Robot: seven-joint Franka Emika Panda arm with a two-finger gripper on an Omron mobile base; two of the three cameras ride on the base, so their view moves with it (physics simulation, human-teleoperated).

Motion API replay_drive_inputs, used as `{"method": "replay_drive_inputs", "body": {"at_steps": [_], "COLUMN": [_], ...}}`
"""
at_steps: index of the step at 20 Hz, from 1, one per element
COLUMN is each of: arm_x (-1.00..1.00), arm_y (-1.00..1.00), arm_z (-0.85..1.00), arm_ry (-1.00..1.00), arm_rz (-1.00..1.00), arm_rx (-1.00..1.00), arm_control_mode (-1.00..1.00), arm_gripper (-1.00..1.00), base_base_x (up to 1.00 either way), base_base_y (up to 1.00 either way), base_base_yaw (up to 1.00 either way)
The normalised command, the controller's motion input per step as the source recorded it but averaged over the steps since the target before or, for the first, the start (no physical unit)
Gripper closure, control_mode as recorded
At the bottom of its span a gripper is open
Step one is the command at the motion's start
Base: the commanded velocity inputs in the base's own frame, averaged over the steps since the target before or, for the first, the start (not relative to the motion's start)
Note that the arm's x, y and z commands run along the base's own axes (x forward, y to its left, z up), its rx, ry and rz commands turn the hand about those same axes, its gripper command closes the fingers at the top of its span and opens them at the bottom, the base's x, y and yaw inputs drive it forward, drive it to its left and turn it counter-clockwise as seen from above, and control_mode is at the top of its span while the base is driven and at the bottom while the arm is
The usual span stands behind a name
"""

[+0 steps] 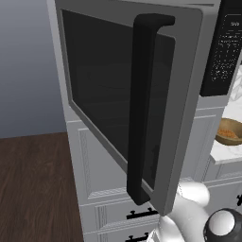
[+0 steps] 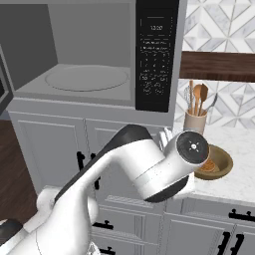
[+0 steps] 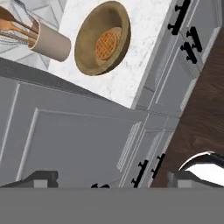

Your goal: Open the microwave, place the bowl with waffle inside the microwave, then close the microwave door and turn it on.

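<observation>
Microwave door stands open; bowl pickup is in hand. Gripper spread wide, empty. Bowl with waffle on counter at 12 o'clock in the hand view: advance, straddle rim

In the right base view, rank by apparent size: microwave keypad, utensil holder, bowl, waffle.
1. Keypad, by far the largest.
2 and 3. Utensil holder and bowl: too close to rank; the arm hides part of the bowl.
4. Waffle, smallest, partly hidden, lying in the bowl.
</observation>
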Motion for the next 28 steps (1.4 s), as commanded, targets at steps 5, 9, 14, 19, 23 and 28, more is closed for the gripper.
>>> {"method": "replay_drive_inputs", "body": {"at_steps": [5, 9, 14, 19, 23, 28], "arm_x": [0.46, 0.37, 0.38, 0.32, 0.42, 0.49], "arm_y": [-0.71, -0.52, -0.34, -0.17, -0.15, -0.29], "arm_z": [-0.44, -0.02, -0.43, -0.59, -0.39, -0.34], "arm_ry": [0.24, 0.1, 0.09, 0.01, 0.0, 0.03], "arm_rz": [0.0, 0.0, 0.0, 0.0, 0.0, 0.0], "arm_rx": [0.17, 0.21, 0.03, 0.0, 0.0, 0.0], "arm_control_mode": [-1.0, -1.0, -1.0, -1.0, -1.0, -1.0], "arm_gripper": [-1.0, -1.0, -1.0, -1.0, -1.0, -1.0], "base_base_x": [0.0, 0.0, 0.0, 0.0, 0.0, 0.0], "base_base_y": [0.0, 0.0, 0.0, 0.0, 0.0, 0.0], "base_base_yaw": [0.0, 0.0, 0.0, 0.0, 0.0, 0.0]}}
